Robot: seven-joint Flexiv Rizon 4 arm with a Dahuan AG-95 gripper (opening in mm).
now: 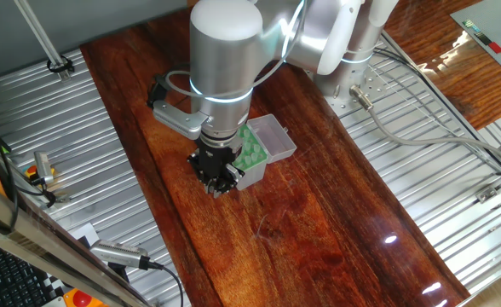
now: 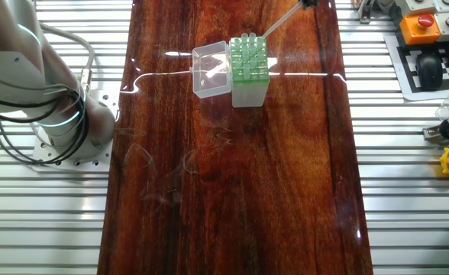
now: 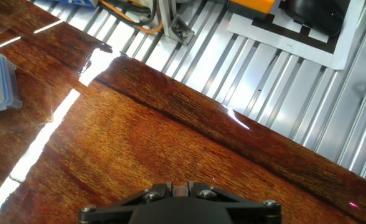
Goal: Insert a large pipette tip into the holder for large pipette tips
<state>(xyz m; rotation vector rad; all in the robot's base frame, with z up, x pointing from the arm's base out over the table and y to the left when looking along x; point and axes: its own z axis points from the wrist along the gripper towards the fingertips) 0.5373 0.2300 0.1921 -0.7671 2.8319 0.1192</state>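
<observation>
Gripping the large pipette tip (image 2: 282, 21), the end effector (image 1: 217, 181) hangs tilted at the near end of the holder for large pipette tips (image 1: 255, 154); its fingers are hard to make out. Seen from the other fixed view, the tip slants down toward the holder's green perforated top, its point just at the far edge. Pickup and carry look done; lining up and pushing in remain. Behind stands the clear lid (image 2: 211, 69), open, on the bench (image 2: 232, 191).
</observation>
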